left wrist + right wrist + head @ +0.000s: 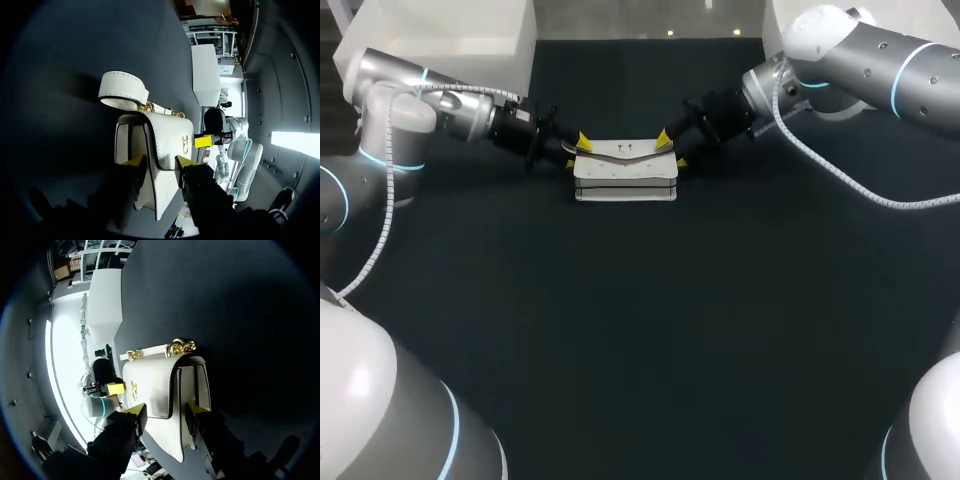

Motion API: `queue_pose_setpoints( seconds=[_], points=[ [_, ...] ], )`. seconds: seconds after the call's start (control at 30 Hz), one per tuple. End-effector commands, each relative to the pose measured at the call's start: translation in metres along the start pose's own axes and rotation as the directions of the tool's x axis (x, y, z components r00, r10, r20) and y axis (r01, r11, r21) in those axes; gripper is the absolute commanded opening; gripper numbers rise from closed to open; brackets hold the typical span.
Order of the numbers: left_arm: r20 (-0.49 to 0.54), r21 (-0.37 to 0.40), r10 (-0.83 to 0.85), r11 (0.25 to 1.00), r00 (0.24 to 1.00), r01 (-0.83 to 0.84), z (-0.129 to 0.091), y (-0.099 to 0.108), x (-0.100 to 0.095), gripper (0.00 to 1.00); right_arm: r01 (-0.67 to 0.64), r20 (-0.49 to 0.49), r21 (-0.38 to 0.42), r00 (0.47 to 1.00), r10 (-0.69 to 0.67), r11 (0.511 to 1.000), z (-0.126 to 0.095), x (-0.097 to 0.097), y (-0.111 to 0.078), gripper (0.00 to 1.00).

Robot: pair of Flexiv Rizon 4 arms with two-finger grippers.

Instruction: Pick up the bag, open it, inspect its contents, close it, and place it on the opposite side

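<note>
Bag [625, 178]: white, at the far middle of the dark tabletop [640, 330] (strap [123, 89] looped behind it).
Left tool [159, 162]: pinching one end of the bag.
Right tool [166, 412]: pinching the opposite end.

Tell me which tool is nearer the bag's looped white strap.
Left. The left tool grips the bag end where the strap loop lies just ahead; the right tool holds the opposite end, farther off.

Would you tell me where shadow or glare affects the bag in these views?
Head view: the bag is evenly lit, bright against the dark table. Left wrist view: its strap casts a soft shadow. Right wrist view: strong backlight beyond the table.
</note>
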State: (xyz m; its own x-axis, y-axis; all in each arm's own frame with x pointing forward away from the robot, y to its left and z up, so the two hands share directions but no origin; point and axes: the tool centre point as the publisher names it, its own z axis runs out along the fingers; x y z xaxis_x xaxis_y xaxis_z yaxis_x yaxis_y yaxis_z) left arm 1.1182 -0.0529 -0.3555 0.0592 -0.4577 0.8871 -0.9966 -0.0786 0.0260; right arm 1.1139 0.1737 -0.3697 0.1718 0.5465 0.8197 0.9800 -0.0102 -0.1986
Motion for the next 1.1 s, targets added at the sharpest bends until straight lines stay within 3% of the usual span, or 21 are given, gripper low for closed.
queue_pose_setpoints(
  seconds=[0.03,0.17,0.2,0.27,0.47,0.5,0.53,0.57,0.6,0.67,0.7,0.93,1.0,1.03,1.1],
  points=[
    [-0.001,0.01,-0.002,1.0,1.0,0.002,0.003,-0.002,-0.004,0.29,-0.025,-0.011,0.02,1.0,0.026,0.999,0.0,-0.005,0.007,0.4],
    [0.0,0.022,0.003,1.0,1.0,-0.003,0.003,-0.001,-0.005,0.13,-0.08,-0.045,-0.015,0.996,0.079,0.997,-0.004,-0.008,0.008,0.16],
    [0.001,0.023,0.004,1.0,1.0,-0.004,0.004,-0.001,-0.005,0.07,-0.085,-0.049,-0.017,0.995,0.084,0.996,-0.004,-0.008,0.009,0.04],
    [0.005,0.025,0.006,1.0,1.0,-0.006,0.005,-0.001,-0.005,0.0,-0.097,-0.062,-0.026,0.994,0.095,0.995,-0.005,-0.007,0.01,0.0],
    [0.006,0.026,0.013,1.0,1.0,-0.013,0.003,0.0,-0.004,0.0,-0.089,-0.074,-0.034,0.993,0.087,0.995,-0.007,-0.005,0.008,0.0],
    [0.006,0.026,0.017,1.0,1.0,-0.017,0.003,0.0,-0.003,0.08,-0.086,-0.075,-0.035,0.994,0.083,0.996,-0.007,-0.004,0.008,0.0],
    [0.005,0.027,0.02,0.999,1.0,-0.02,0.002,0.001,-0.002,0.27,-0.085,-0.08,-0.039,0.994,0.081,0.996,-0.008,-0.004,0.007,0.0],
    [0.004,0.03,0.023,0.999,1.0,-0.023,0.001,0.001,-0.001,0.39,-0.084,-0.081,-0.041,0.993,0.08,0.996,-0.008,-0.004,0.007,0.17],
    [0.003,0.03,0.026,0.999,1.0,-0.026,0.001,0.001,-0.001,0.42,-0.083,-0.083,-0.043,0.993,0.079,0.996,-0.009,-0.004,0.006,0.35],
    [0.001,0.033,0.028,0.999,1.0,-0.028,0.001,0.001,0.0,0.39,-0.083,-0.086,-0.045,0.993,0.079,0.996,-0.01,-0.003,0.006,0.56],
    [0.003,0.034,0.028,0.999,1.0,-0.028,0.001,0.0,0.0,0.36,-0.082,-0.086,-0.047,0.993,0.078,0.996,-0.01,-0.003,0.007,0.5],
    [0.01,0.036,0.003,0.999,1.0,-0.003,0.006,-0.004,-0.006,0.0,-0.086,-0.094,-0.055,0.992,0.08,0.995,-0.01,-0.004,0.008,0.42],
    [0.012,0.034,-0.003,0.999,1.0,0.002,0.008,-0.004,-0.007,0.0,-0.09,-0.094,-0.054,0.992,0.085,0.994,-0.009,-0.005,0.008,0.27],
    [0.013,0.034,-0.004,0.999,1.0,0.004,0.008,-0.005,-0.008,0.0,-0.091,-0.094,-0.053,0.992,0.086,0.994,-0.008,-0.005,0.008,0.0],
    [0.014,0.033,-0.008,0.999,1.0,0.007,0.008,-0.005,-0.009,0.0,-0.092,-0.094,-0.05,0.992,0.087,0.994,-0.007,-0.006,0.008,0.0]
  ],
)
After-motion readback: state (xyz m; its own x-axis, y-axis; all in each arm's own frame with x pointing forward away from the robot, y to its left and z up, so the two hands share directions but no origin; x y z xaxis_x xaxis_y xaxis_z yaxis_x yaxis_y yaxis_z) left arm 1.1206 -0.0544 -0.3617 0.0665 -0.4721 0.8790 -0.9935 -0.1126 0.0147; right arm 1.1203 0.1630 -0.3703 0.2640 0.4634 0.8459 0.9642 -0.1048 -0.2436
